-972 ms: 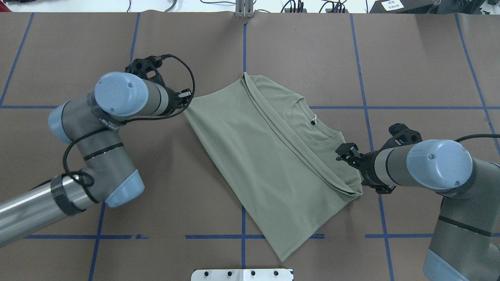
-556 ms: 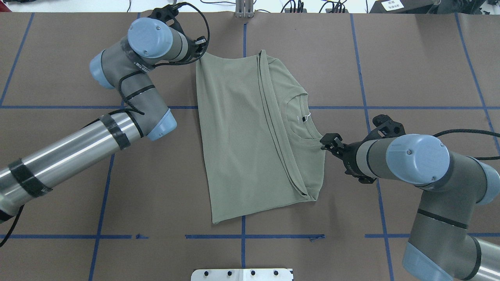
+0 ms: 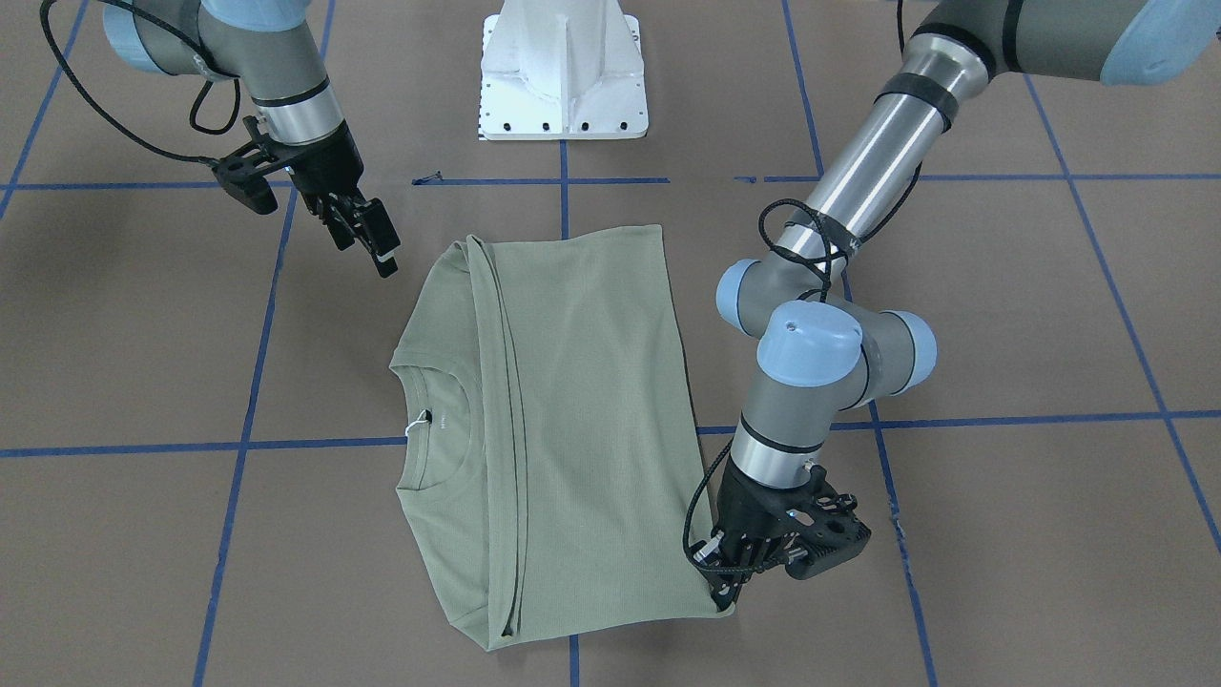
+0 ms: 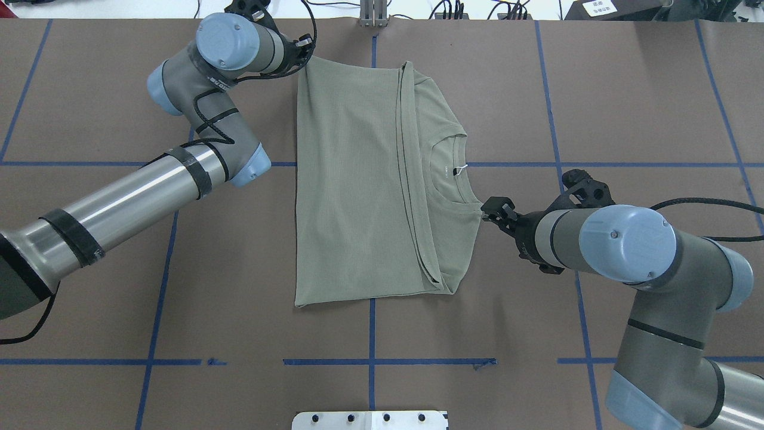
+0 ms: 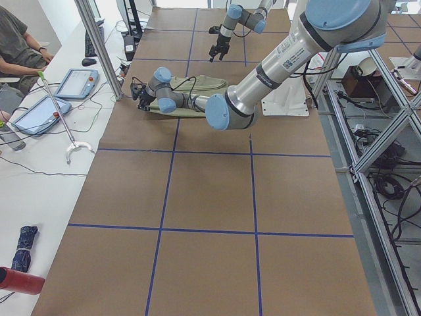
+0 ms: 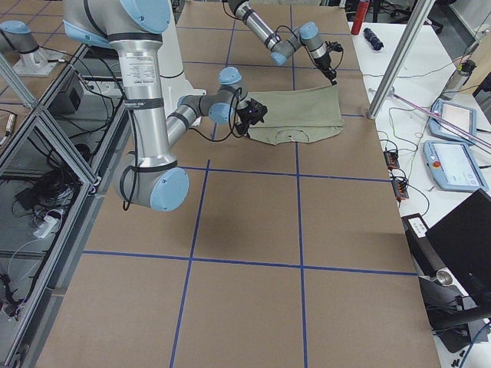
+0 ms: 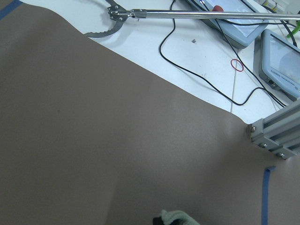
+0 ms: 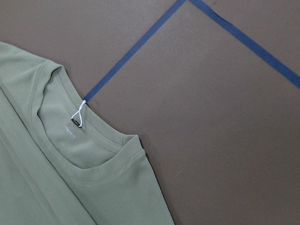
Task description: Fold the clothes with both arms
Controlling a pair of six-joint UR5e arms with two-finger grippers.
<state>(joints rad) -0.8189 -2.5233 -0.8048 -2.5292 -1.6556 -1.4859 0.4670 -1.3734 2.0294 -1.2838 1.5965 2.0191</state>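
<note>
The pale sage-green shirt [image 4: 358,179] lies flat, folded lengthwise, collar and white tag on the robot's right side [image 3: 572,401]. My left gripper [image 4: 304,52] is low at the shirt's far left corner and shut on it [image 3: 725,587]. A bit of green cloth shows at the bottom of the left wrist view [image 7: 176,218]. My right gripper [image 4: 486,212] hangs above the table just beside the shoulder edge, apart from the cloth, fingers apart and empty [image 3: 372,243]. The right wrist view looks down on the collar [image 8: 70,140].
The white pedestal base [image 3: 563,76] stands at the robot's edge of the brown mat with blue tape lines [image 4: 371,361]. An aluminium post [image 7: 276,136] stands at the far edge near the left gripper. A person sits at a side table with tablets [image 5: 20,46].
My left gripper has pulled the shirt's corner toward the far edge. The shirt has swung round to lie square with the tape lines. My right gripper has moved left along the shoulder edge.
</note>
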